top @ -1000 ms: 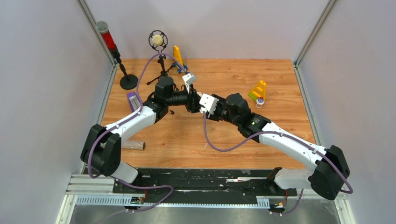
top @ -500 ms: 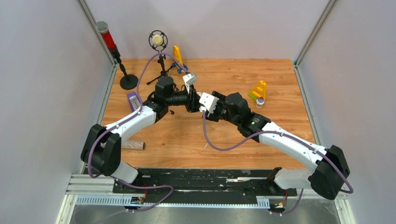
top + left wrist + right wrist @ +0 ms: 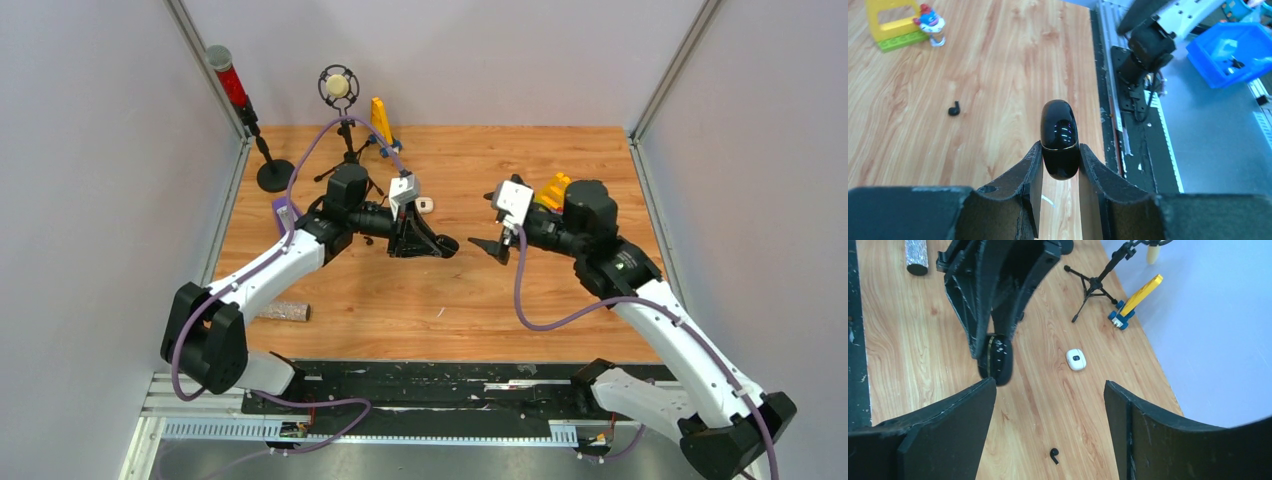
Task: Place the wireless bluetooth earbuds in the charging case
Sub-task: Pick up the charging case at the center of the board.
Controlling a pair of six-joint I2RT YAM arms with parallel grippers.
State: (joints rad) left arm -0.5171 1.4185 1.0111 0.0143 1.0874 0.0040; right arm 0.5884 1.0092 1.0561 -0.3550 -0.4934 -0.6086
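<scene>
One black earbud (image 3: 954, 108) visible; two cases: black case (image 3: 1060, 140) clamped in left fingers (image 3: 1030, 175), white case (image 3: 1075, 360) toward the table (image 3: 560, 160) far edge; right fingers (image 3: 948, 425) wide, empty.

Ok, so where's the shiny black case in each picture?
Top external: the black case is in the middle, at the left gripper's tip.
Left wrist: the case is dead centre, pinched by that gripper.
Right wrist: the case is left of centre, under that gripper.
Shared landmark: the left gripper holding it, seen in all three views.
</scene>
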